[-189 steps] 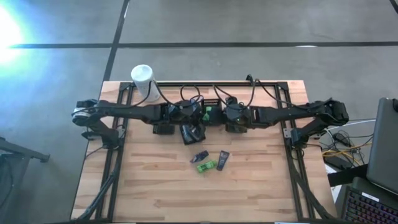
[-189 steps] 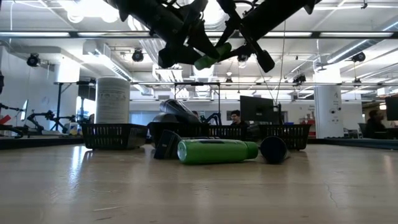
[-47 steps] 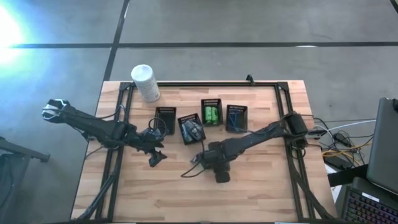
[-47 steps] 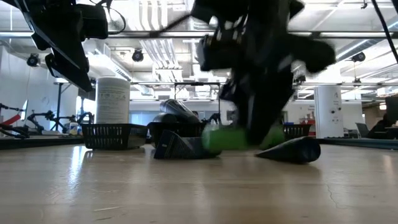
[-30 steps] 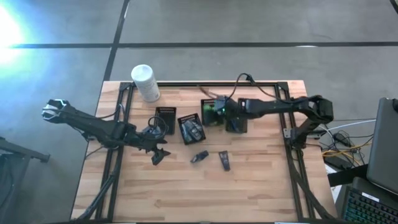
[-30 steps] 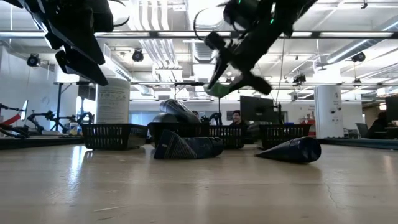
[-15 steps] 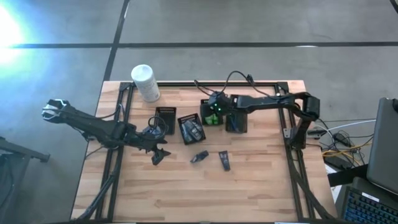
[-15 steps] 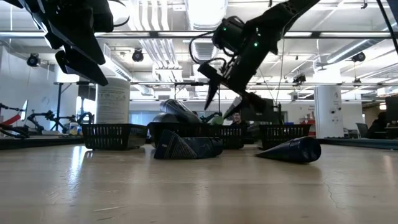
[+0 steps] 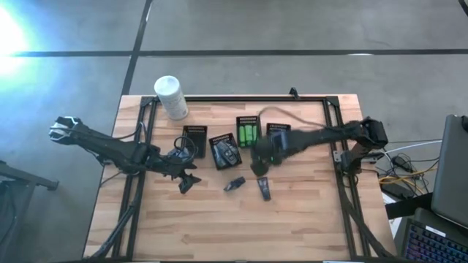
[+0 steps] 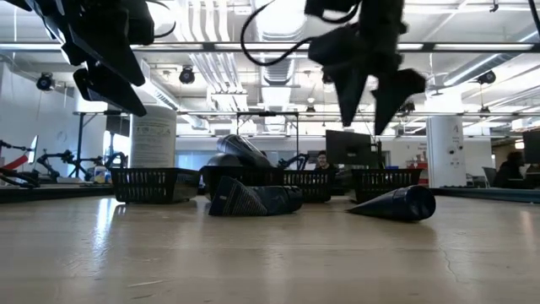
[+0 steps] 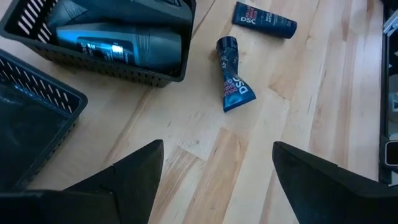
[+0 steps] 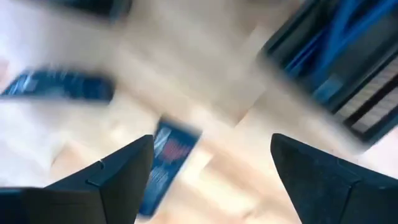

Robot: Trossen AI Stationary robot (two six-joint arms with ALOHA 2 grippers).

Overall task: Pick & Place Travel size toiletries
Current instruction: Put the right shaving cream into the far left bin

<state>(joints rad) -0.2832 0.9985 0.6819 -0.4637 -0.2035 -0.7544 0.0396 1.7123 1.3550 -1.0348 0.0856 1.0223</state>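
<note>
R gripper (image 9: 261, 165) hangs above table w/ fingers spread wide, empty, just over two dark DSC tubes (image 9: 235, 183) (image 9: 263, 188) lying on the bare wood. Green bottles (image 9: 249, 134) sit in a basket (image 9: 248, 120). L gripper (image 9: 187, 180) waits wide apart near table's left.

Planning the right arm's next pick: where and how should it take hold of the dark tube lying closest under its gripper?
Come straight down on the dark tube, pinching across its flat body near the middle. It lies flat on the table, and the open right gripper hovers just beyond it.
</note>
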